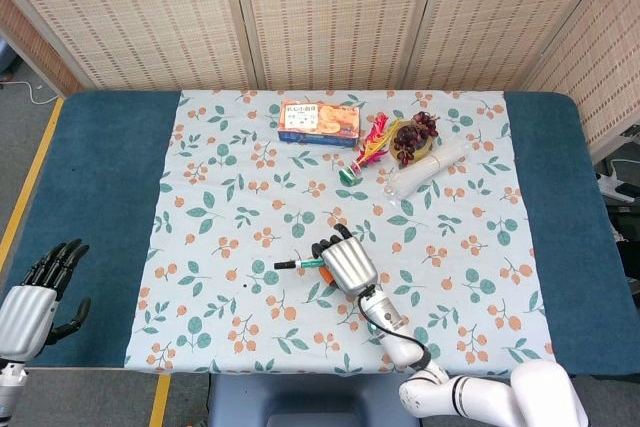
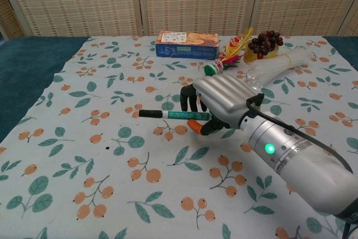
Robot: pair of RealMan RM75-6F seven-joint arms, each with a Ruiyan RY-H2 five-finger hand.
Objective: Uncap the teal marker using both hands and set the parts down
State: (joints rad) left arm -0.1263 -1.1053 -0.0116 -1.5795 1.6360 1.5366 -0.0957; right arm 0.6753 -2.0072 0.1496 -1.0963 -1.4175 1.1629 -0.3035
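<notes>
The right robot hand (image 2: pixel 219 102) grips the teal marker (image 2: pixel 178 115) above mid-bench, black cap (image 2: pixel 150 113) pointing left, so the left robot hand (image 1: pixel 38 287) (fingers apart, holding nothing, at the bench's near-left corner) should come pinch that cap squarely.

The right hand (image 2: pixel 221 102) sits at frame centre, fingers curled around the teal marker (image 2: pixel 170 115). The left hand (image 1: pixel 40 292) hangs lower left, fingers spread.
</notes>
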